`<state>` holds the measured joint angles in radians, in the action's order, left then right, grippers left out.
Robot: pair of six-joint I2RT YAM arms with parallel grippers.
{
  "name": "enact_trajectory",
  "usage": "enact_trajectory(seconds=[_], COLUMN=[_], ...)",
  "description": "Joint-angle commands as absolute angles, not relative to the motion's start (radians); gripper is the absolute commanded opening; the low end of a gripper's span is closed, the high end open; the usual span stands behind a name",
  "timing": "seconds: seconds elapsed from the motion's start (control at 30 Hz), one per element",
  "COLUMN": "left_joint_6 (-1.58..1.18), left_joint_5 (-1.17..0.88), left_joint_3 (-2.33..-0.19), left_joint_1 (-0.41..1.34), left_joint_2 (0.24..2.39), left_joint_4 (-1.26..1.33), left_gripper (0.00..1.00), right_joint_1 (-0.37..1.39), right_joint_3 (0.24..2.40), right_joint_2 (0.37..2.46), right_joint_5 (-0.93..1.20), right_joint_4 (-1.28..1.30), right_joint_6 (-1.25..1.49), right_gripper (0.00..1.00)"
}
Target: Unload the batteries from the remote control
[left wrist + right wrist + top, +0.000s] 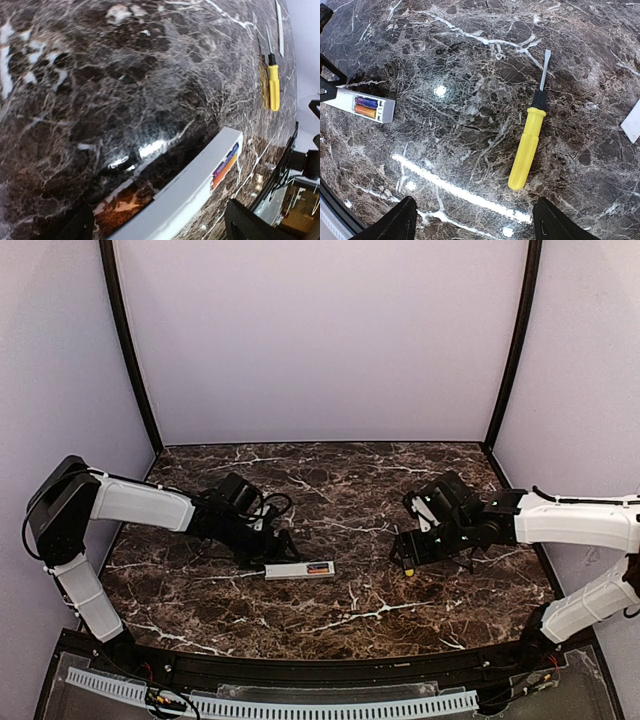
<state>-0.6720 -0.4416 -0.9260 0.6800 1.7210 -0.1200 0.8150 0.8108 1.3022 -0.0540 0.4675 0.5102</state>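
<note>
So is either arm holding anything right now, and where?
Nothing. Left jaws stand open around the remote's end; right jaws open above the screwdriver.

Bright overhead light, white glare on table (440, 90), warped wrist views

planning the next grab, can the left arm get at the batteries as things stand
Probably yes: the batteries lie uncovered in the upturned recess of the remote, the open left fingers sit at its other end, and nothing lies between.
</note>
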Motion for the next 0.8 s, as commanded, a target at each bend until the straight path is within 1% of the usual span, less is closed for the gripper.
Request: enact_trajectory(seconds=[0.0, 0.03, 0.1, 0.33, 0.57, 0.77], left_joint_6=[-0.587, -0.582, -0.562, -0.516, -0.461, -0.441], left_joint_5=[-0.301, -0.287, -0.247, -0.101, 0.053, 0.101], left_joint_3=[-0.962, -0.961, -0.962, -0.959, -0.949, -0.877], left_joint_1=[0.673, 0.673, 0.672, 0.671, 0.672, 0.672], left_joint_2=[1.694, 1.685, 1.672, 1.62, 1.498, 1.331], left_joint_4=[-0.283, -0.301, -0.326, -0.4, -0.474, -0.478], left_gripper=[0.95, 0.98, 0.98, 0.99, 0.99, 0.99], right_joint_1=[0.805, 0.803, 0.801, 0.801, 0.799, 0.8], right_joint_3=[0.79, 0.788, 0.783, 0.798, 0.836, 0.867], right_joint_2=[1.298, 1.304, 1.322, 1.402, 1.497, 1.577], right_joint_5=[-0.045, -0.045, -0.053, -0.094, -0.169, -0.198], right_joint_4=[0.446, 0.446, 0.446, 0.446, 0.473, 0.479], right_joint_6=[0.514, 0.517, 0.522, 0.539, 0.541, 0.526], right_gripper=[0.8, 0.8, 0.79, 0.7, 0.65, 0.53])
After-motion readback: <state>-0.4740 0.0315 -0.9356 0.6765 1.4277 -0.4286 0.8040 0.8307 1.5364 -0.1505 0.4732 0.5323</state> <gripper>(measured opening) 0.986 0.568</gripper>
